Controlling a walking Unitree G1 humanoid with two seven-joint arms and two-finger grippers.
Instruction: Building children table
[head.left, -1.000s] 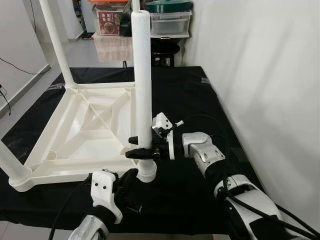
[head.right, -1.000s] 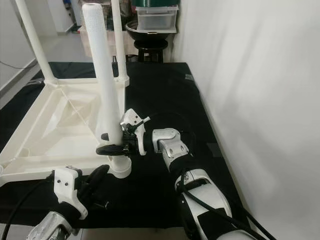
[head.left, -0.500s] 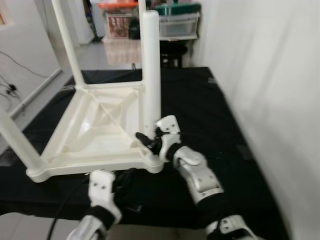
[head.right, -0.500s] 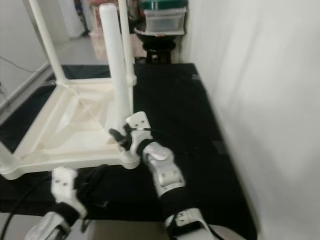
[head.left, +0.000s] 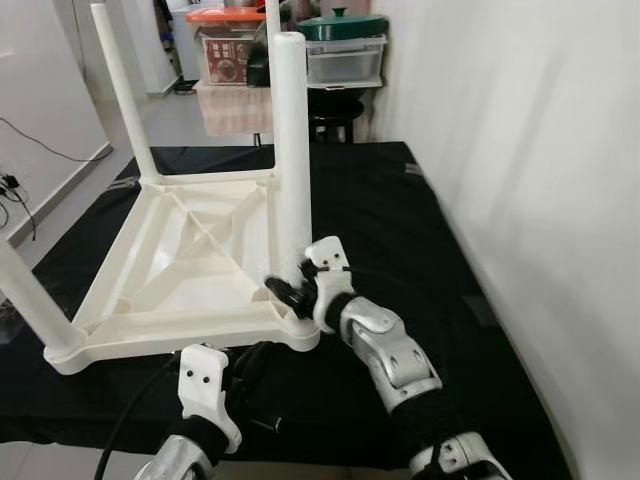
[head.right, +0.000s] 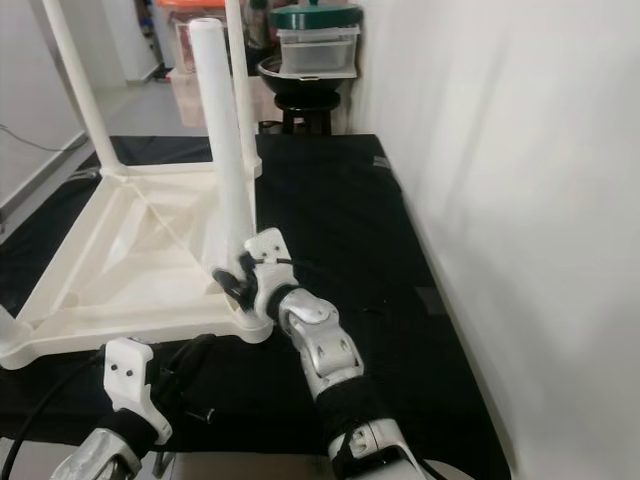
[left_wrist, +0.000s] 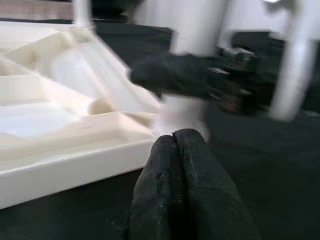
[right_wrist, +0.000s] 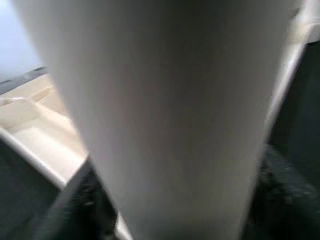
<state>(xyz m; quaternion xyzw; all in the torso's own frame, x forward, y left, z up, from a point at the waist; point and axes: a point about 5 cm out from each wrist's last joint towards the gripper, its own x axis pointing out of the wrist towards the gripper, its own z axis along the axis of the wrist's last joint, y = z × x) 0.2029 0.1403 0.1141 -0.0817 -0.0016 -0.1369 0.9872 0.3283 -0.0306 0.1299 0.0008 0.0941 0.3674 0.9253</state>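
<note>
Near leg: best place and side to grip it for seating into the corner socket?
Grip the near leg low, just above the corner socket, coming from the robot's right, roughly where the right gripper sits now. The leg is a round upright tube, so fingers can likely straddle it; the tabletop blocks the left side. A low grip should limit wobble.

A black cloth (head.left: 400, 215) covers the work table beside the white wall; the upturned white children's table (head.left: 175, 270) lies directly on it, legs up.

Even, bright room light is seen — the white wall (head.left: 520, 150) is washed out; both wrist views are blurred, close parts unfocused.
</note>
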